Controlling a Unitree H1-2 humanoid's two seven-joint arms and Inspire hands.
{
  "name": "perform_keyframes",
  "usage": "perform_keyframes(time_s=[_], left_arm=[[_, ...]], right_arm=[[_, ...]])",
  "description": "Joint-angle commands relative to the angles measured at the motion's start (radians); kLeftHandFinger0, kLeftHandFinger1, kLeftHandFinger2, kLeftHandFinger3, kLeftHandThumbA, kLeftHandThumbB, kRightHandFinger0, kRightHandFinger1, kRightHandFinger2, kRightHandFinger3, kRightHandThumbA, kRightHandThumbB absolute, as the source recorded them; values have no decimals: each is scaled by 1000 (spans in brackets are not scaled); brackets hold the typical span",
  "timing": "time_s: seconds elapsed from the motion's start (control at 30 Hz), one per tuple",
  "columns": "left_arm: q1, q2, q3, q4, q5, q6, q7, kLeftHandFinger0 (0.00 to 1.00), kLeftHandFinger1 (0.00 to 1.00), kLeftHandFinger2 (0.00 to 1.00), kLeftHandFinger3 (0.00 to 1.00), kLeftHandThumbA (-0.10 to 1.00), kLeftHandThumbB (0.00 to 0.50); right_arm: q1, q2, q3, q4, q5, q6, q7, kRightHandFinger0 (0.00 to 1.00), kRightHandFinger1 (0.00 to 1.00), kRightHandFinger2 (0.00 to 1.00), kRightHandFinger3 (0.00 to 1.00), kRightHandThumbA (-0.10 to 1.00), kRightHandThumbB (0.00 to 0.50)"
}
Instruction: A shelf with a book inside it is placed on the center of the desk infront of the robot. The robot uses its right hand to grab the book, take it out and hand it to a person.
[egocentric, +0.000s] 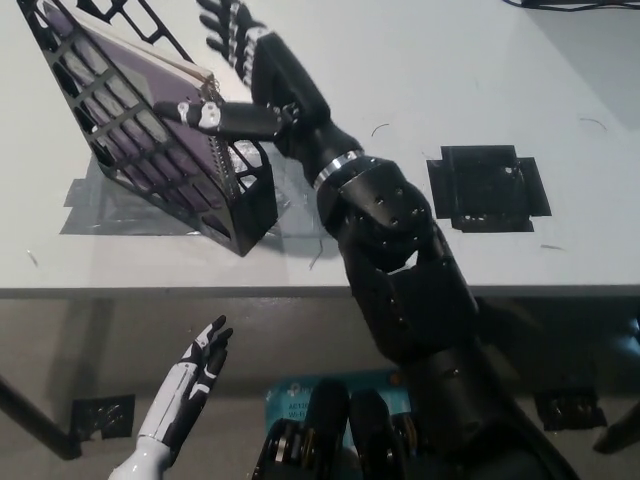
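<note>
The black right hand (243, 75) straddles the spiral-bound book (150, 100) in the tilted black shelf (240, 205), thumb in front and fingers behind, ready to pinch, while the white left hand (200, 365) idles spread below the desk (450, 80).

Single head view, steeply down over the desk (480, 90), seemingly close.

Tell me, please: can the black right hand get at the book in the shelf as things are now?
Probably yes. The right hand is already at the open side of the shelf, spread around the book's exposed edge, with nothing between them. The left hand rests low, below the desk edge.
</note>
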Motion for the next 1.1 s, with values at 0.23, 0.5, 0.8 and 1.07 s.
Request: perform_keyframes(time_s=[0.23, 0.5, 0.8, 1.07], left_arm=[[-18, 12, -2, -15, 13, -34, -7, 1000, 1000, 1000, 1000, 964, 297], [-24, 11, -5, -28, 10, -19, -14, 1000, 1000, 1000, 1000, 951, 272], [-41, 14, -7, -30, 14, -8, -17, 1000, 1000, 1000, 1000, 943, 278], [-48, 19, -9, -29, 6, 0, -28, 1000, 1000, 1000, 1000, 950, 279]], right_arm=[[-21, 1, -14, -115, 10, 16, -18, 1000, 1000, 1000, 1000, 996, 318], [-6, 37, 6, -34, 20, 5, 3, 1000, 1000, 1000, 1000, 966, 304], [0, 62, 14, 51, 25, -6, 23, 1000, 1000, 1000, 1000, 987, 341], [-5, 70, 22, 96, 25, -38, 41, 1000, 1000, 1000, 1000, 1000, 316]])
